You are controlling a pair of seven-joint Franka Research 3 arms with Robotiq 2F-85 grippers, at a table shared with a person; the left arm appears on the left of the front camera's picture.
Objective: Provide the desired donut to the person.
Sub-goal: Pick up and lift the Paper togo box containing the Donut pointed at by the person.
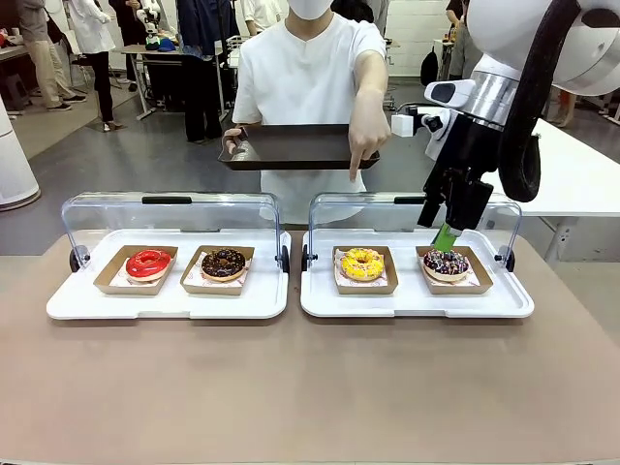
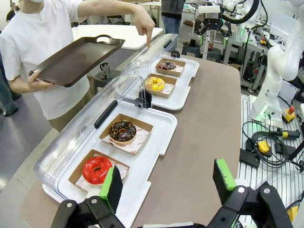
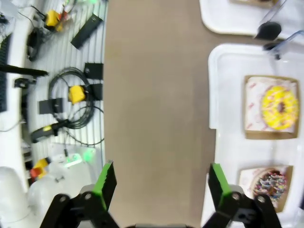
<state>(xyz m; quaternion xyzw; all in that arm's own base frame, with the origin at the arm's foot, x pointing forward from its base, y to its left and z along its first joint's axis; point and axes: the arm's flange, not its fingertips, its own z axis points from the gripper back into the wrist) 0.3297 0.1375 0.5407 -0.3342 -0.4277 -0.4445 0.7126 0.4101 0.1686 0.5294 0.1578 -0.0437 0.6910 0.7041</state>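
A brown table top [image 1: 310, 387] is seen nearest, bare along its near half. Two white trays are set on it side by side, the left tray [image 1: 165, 306] and the right tray [image 1: 417, 308], each with a clear lid [image 1: 174, 215] swung up at its far edge. Four donuts are laid in brown card boats: a red donut [image 1: 148, 263] and a chocolate donut [image 1: 224, 263] on the left tray, a yellow donut [image 1: 361, 263] and a sprinkled donut [image 1: 446, 262] on the right tray. Beyond the table the person [image 1: 310, 77] is seen with a dark serving tray [image 1: 291, 145] held level. The other hand [image 1: 368, 126] is pointed, index finger down, over the yellow donut. Grey floor, white tables and bystanders are seen behind.

In the left wrist view the red donut is partly covered by a green pad. In the right wrist view the sprinkled donut is partly cut off by a finger.

The left gripper [image 2: 167, 183] is held spread wide and empty over the table's end by the left tray. The right gripper [image 3: 161, 185] is likewise spread wide, nothing held, raised clear of the right tray.
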